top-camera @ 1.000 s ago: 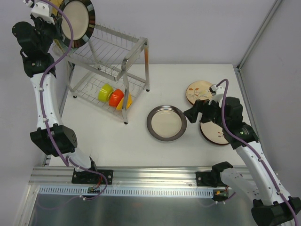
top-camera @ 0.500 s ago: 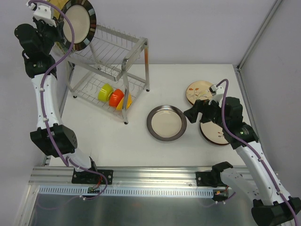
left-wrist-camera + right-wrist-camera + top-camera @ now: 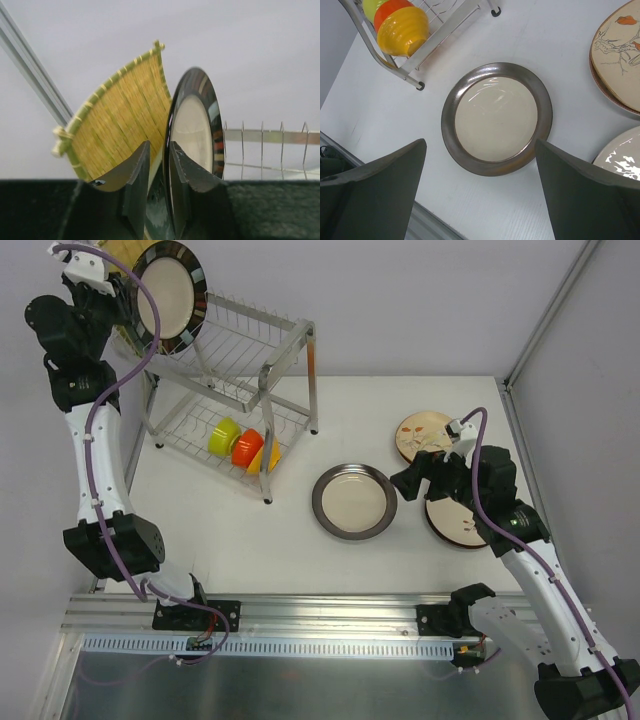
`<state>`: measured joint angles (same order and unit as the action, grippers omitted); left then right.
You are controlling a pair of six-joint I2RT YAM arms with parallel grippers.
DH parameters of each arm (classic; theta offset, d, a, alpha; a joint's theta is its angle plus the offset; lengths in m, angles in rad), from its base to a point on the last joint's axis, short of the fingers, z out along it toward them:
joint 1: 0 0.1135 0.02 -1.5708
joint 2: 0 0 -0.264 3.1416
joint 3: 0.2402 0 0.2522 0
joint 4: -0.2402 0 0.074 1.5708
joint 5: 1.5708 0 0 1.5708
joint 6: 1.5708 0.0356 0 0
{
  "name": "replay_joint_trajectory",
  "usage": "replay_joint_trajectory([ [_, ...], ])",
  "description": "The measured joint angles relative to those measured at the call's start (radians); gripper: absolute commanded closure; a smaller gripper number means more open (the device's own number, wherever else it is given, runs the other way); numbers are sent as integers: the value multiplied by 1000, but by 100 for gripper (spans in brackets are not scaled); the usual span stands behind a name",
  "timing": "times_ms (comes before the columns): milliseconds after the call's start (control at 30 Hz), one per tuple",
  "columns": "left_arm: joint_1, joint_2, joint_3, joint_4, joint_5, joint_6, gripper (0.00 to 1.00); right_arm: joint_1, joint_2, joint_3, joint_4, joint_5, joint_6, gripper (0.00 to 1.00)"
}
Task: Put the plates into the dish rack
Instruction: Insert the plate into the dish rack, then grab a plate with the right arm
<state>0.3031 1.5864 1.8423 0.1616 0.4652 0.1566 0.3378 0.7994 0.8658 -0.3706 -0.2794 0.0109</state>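
My left gripper (image 3: 128,300) is opening around the rim of a round dark-rimmed cream plate (image 3: 170,292), on edge above the left end of the dish rack (image 3: 235,370). In the left wrist view (image 3: 159,146) the plate (image 3: 195,125) stands upright between the fingers, with the yellow woven square plate (image 3: 120,122) just behind it. My right gripper (image 3: 425,480) is open above the table; in its wrist view (image 3: 480,147) a second dark-rimmed cream plate (image 3: 496,117) lies flat below. Two cream floral plates (image 3: 420,435) (image 3: 455,520) lie at the right.
Green, orange and yellow bowls (image 3: 243,446) sit in the rack's lower tier, also seen in the right wrist view (image 3: 400,25). The grey back wall is close behind the rack. A metal frame post (image 3: 545,320) stands at the back right.
My left gripper has started to open around the rim of the dark-rimmed plate over the rack's left end. The right arm has not moved.
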Motion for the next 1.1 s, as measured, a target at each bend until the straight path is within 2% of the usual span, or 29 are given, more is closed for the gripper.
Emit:
replay_joint_trajectory([
  [100, 3, -36, 0, 46, -3, 2, 69, 0, 0, 0, 0, -3, 0, 6],
  [233, 7, -77, 0, 87, -4, 1, 52, 0, -4, 0, 0, -10, 0, 6],
  [300, 6, -91, 0, 100, -4, -2, 47, 0, -9, 0, 0, -14, 0, 6],
  [433, 6, -105, -2, 111, -3, -18, 28, 0, -21, 0, 0, -17, 0, 6],
  [600, 6, -149, -48, 111, -2, -72, 9, 0, -34, 0, -1, -21, 4, 5],
  [767, 6, -274, -184, 110, 2, -154, 1, 0, -33, 0, -13, -33, 17, 4],
  [1100, -3, -638, -547, 69, -2, -354, 1, 0, 7, -36, -50, -51, 101, 1],
])
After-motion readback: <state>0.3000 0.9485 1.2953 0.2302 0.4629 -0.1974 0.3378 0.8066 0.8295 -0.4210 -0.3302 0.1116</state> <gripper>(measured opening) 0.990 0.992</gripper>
